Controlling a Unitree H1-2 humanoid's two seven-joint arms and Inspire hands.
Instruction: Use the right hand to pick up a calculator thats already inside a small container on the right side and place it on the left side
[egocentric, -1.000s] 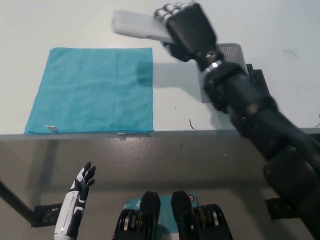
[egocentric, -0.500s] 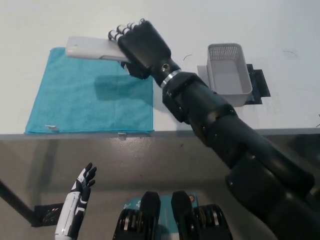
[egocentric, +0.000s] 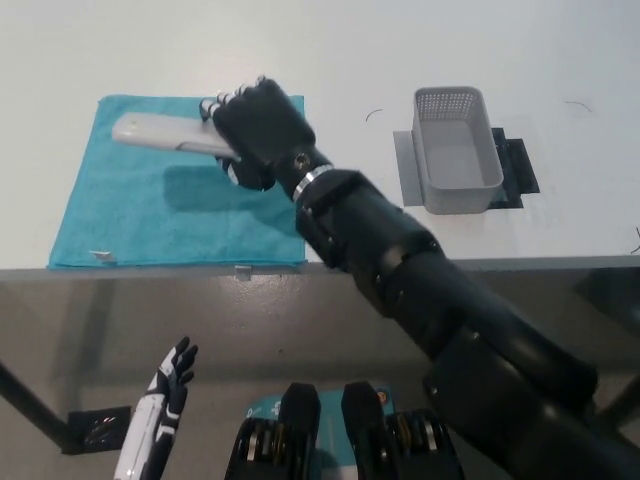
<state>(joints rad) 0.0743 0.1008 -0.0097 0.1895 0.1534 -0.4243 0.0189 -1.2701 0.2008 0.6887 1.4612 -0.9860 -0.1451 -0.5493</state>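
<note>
My black right hand (egocentric: 258, 132) is shut on one end of a flat grey-white calculator (egocentric: 160, 133) and holds it over the teal cloth (egocentric: 130, 215) on the table's left side. The calculator points left and casts a shadow on the cloth below, so it seems to hang well above it. The small grey mesh container (egocentric: 457, 150) at the right stands empty on a dark mat. My white left hand (egocentric: 165, 400) rests low at the bottom left, below the table edge, with its fingers apart.
The white table (egocentric: 330, 50) runs across the top of the picture; its front edge (egocentric: 300, 266) crosses the middle. My right arm (egocentric: 400, 280) reaches diagonally over that edge. A dark floor lies below.
My right hand has carried the calculator further left and lower, from the cloth's upper right corner to over its upper middle. The left hand has sunk slightly.
</note>
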